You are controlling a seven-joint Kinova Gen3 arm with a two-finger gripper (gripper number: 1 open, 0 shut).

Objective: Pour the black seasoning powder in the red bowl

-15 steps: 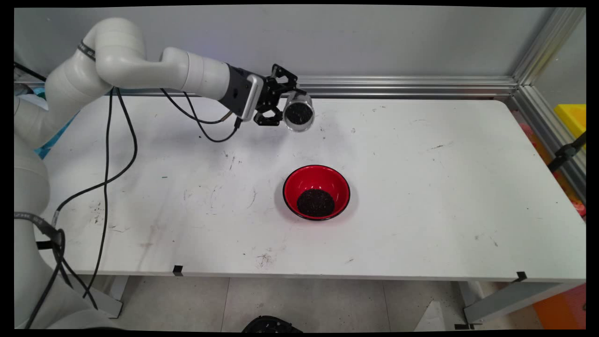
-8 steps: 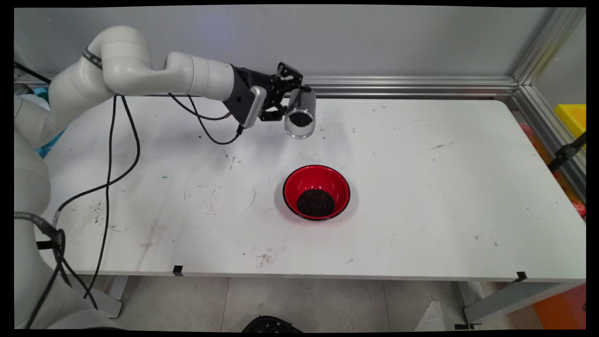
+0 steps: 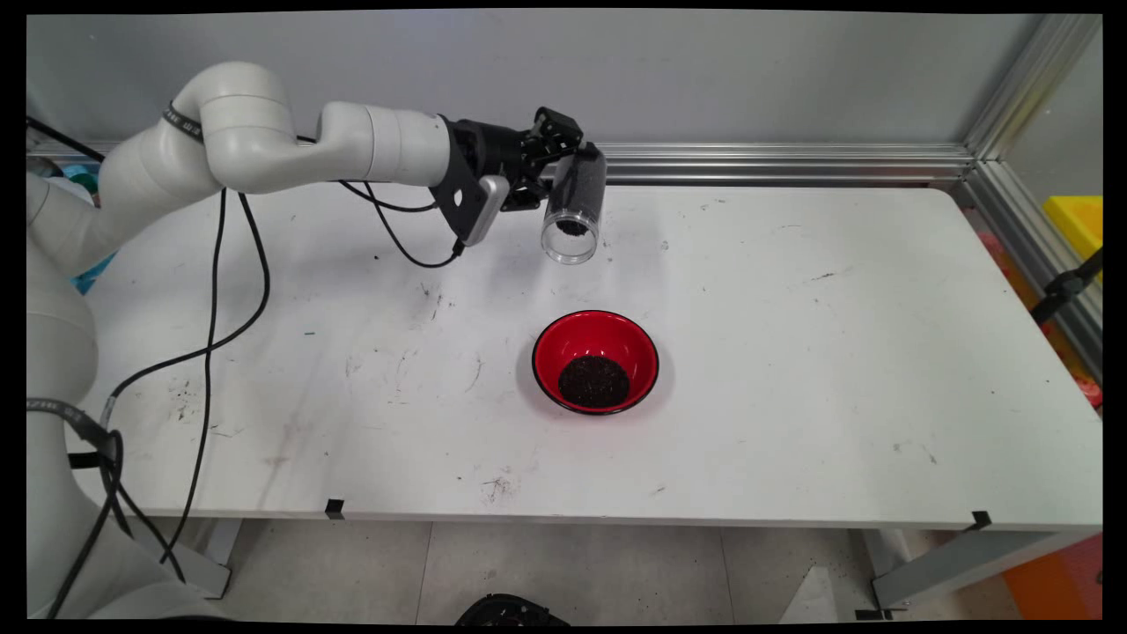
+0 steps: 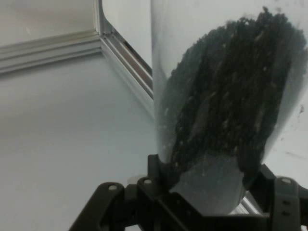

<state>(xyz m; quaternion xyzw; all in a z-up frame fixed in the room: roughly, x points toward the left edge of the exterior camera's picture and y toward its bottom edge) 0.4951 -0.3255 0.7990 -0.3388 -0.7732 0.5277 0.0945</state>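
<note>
Scuffed white table [image 3: 792, 352], grey wall [image 3: 704, 79], tool [image 3: 563, 167] clamping tilted clear cup [image 3: 577, 207]

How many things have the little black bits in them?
2. The clear cup held tipped in the gripper above the table's far side, and the red bowl standing near the middle.

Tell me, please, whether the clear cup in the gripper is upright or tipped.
Tipped: the clear cup lies tilted in the gripper, its open mouth facing down toward the camera, dark grains inside.
</note>
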